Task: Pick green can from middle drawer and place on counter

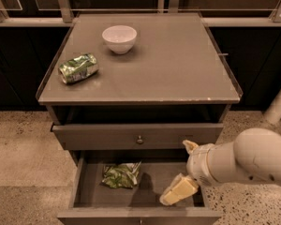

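The green can (121,175) is a crumpled green-and-white foil packet lying on the floor of the open middle drawer (84,191), left of centre. My gripper (177,172) is at the drawer's right side, to the right of the can and apart from it. Its cream fingers are spread open and empty, the lower finger (179,191) hanging over the drawer's right front part. The counter (178,69) is the flat grey-brown cabinet top above.
A white bowl (119,38) stands at the back of the counter. A green drinks can lies at its left edge. The upper drawer (139,136), with a small round knob, is shut. Speckled floor lies around the cabinet.
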`<state>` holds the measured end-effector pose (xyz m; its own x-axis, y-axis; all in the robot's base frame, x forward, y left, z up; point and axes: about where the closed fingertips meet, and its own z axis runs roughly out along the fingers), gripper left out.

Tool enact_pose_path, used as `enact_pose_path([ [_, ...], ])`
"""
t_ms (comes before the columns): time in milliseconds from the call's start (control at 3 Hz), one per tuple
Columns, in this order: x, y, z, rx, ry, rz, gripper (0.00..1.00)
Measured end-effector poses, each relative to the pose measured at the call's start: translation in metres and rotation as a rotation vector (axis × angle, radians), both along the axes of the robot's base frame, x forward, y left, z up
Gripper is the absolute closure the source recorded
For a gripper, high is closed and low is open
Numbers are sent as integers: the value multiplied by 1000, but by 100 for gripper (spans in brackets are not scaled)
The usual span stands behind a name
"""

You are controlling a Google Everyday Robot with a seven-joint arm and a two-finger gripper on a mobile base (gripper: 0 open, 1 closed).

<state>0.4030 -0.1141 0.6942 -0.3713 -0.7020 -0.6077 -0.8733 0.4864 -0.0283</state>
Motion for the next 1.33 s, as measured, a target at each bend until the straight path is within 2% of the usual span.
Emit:
enact_pose_path([
  [333, 24, 23, -31, 137, -49, -53, 0],
  [667, 47, 43, -54, 213, -85, -80, 0],
  [1333, 47, 41, -57, 212, -97, -101, 0],
])
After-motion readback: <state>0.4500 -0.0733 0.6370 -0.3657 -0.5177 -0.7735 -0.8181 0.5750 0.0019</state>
